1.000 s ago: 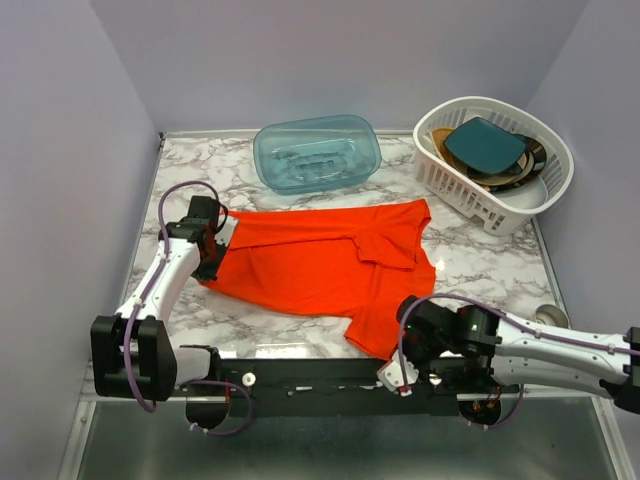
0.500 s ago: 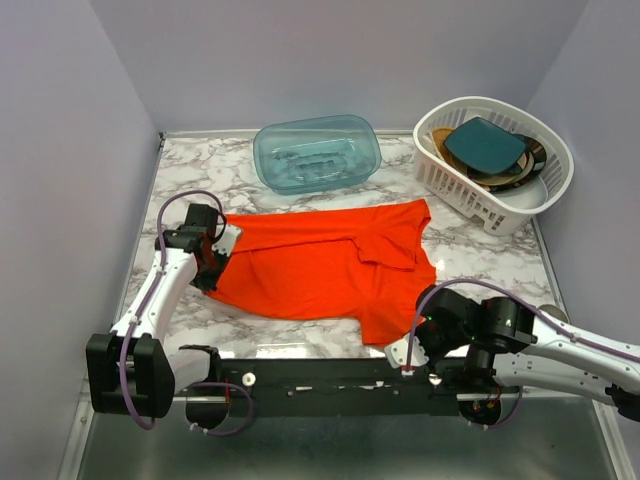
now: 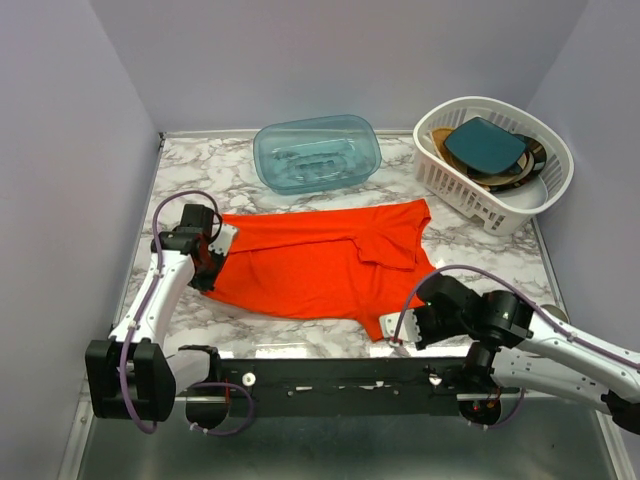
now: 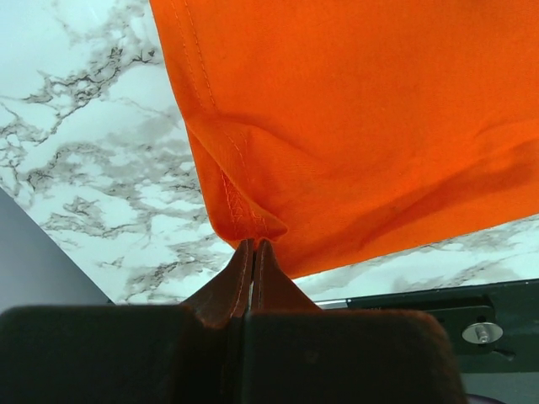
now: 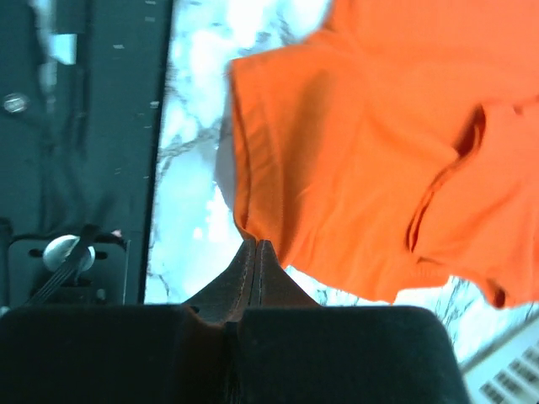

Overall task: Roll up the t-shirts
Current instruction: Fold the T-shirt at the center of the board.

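Plates [image 3: 486,144] piled in white basket [image 3: 447,186], teal tub [image 3: 300,176] behind t-shirt [image 3: 310,268], left pincer [image 4: 253,246] and right pincer [image 5: 255,244] clamped on its edges

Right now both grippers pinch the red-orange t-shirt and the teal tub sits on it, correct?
No. The top external view shows the teal tub on the marble table behind the red-orange t-shirt, apart from it. The left gripper and right gripper do pinch the t-shirt.

T-shirt [image 3: 310,265]: plain red-orange, no print; tub [image 3: 318,152]: translucent teal; basket [image 3: 455,190], upper right: white lattice; plate [image 3: 485,143]: dark teal; table [image 3: 470,255]: white marble, grey veining
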